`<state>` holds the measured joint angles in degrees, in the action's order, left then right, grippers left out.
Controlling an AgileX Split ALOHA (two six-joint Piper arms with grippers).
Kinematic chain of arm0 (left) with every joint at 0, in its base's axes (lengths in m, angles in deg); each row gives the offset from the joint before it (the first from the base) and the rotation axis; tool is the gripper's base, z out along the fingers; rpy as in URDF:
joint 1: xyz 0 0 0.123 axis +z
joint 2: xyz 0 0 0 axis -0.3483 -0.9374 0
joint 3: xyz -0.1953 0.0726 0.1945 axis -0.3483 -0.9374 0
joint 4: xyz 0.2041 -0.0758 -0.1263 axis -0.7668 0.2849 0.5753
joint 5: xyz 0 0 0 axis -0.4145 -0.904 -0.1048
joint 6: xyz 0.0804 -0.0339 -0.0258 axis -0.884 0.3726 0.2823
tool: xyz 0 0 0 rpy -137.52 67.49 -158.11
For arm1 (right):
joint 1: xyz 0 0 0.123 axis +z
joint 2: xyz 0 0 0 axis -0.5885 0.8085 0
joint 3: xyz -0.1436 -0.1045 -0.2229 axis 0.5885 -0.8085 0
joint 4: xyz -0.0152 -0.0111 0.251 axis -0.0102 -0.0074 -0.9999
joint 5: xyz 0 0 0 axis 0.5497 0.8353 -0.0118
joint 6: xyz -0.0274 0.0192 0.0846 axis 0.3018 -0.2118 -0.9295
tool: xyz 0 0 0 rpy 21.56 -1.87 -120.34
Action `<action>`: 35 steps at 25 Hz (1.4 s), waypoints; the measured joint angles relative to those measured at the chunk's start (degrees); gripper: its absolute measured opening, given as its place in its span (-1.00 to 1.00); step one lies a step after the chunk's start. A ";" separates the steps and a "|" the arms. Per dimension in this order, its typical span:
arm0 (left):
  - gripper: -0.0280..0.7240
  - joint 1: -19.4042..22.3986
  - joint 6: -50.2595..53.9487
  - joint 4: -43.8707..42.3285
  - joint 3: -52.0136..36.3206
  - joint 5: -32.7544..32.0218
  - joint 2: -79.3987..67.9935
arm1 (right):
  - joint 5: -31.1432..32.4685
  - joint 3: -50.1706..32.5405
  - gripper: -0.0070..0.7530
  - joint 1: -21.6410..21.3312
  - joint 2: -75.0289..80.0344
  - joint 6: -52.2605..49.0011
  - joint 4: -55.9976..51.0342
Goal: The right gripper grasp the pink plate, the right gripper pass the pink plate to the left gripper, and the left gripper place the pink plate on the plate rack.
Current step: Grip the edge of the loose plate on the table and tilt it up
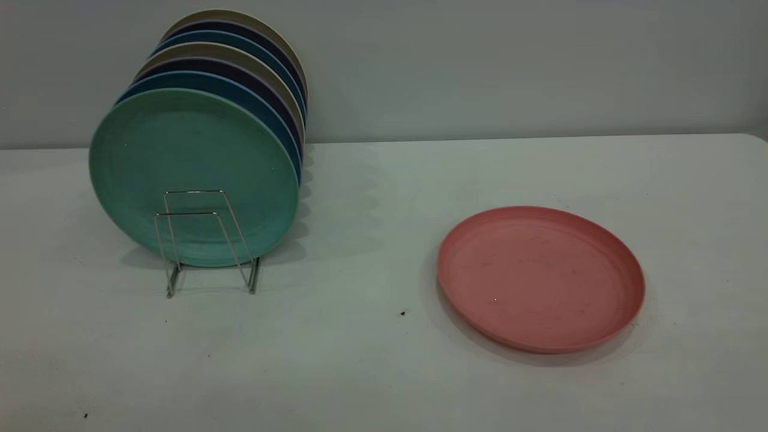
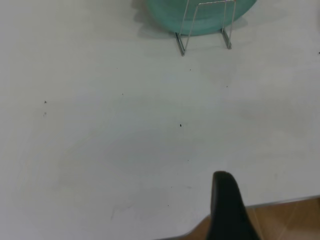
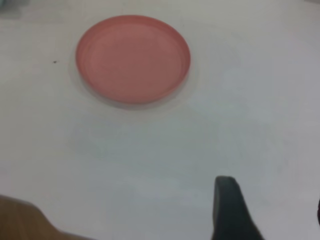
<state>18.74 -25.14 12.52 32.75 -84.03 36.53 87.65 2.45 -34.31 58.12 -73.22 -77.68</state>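
Note:
The pink plate (image 1: 540, 276) lies flat on the white table, right of the middle, with nothing touching it. In the right wrist view the pink plate (image 3: 132, 57) lies well ahead of my right gripper (image 3: 271, 202), which is open and empty; one black finger (image 3: 226, 210) shows and the other only as a sliver at the picture's edge. The plate rack (image 1: 204, 240) stands at the left, its two front wire loops free. My left gripper (image 2: 272, 197) hangs near the table's front edge, facing the plate rack (image 2: 205, 30), open and empty, with one finger (image 2: 225, 205) showing. Neither gripper appears in the exterior view.
A teal-green plate (image 1: 192, 156) stands upright in the rack, with several blue, dark and beige plates behind it. A grey wall runs close behind the table. The table's front edge and wood floor (image 2: 285, 220) lie just under the left gripper.

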 joint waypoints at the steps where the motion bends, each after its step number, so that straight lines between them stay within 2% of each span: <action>1: 0.34 0.00 0.00 0.00 0.00 0.00 0.00 | 0.00 0.00 0.14 0.00 0.00 0.00 0.00; 7: 0.34 0.00 0.00 0.00 0.06 0.36 0.00 | -0.05 0.00 0.14 0.00 -0.05 -0.05 0.00; 9: 0.34 0.00 -0.10 0.08 0.66 2.65 0.00 | -0.98 0.20 0.14 0.00 -0.05 -0.05 -0.16; 15: 0.34 0.00 -0.71 5.31 1.20 10.49 -6.87 | -10.90 0.96 0.14 0.00 9.28 4.19 -11.73; 20: 0.34 0.00 -8.55 14.60 1.20 15.77 -20.80 | -16.41 0.96 0.14 0.00 24.44 15.97 -28.07; 25: 0.34 0.00 -20.49 26.11 1.20 17.96 -36.37 | -19.58 0.96 0.14 0.00 42.52 29.56 -42.60; 30: 0.34 0.00 -33.24 38.09 1.20 19.54 -47.95 | -26.78 0.96 0.14 0.00 59.75 40.63 -53.05; 35: 0.34 0.00 -41.72 46.16 1.20 21.07 -54.52 | -30.20 1.85 0.14 -0.27 77.47 51.17 -62.68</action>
<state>18.74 -66.86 58.68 33.95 -62.96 -18.00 57.45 4.30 -34.58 135.58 -22.05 -140.36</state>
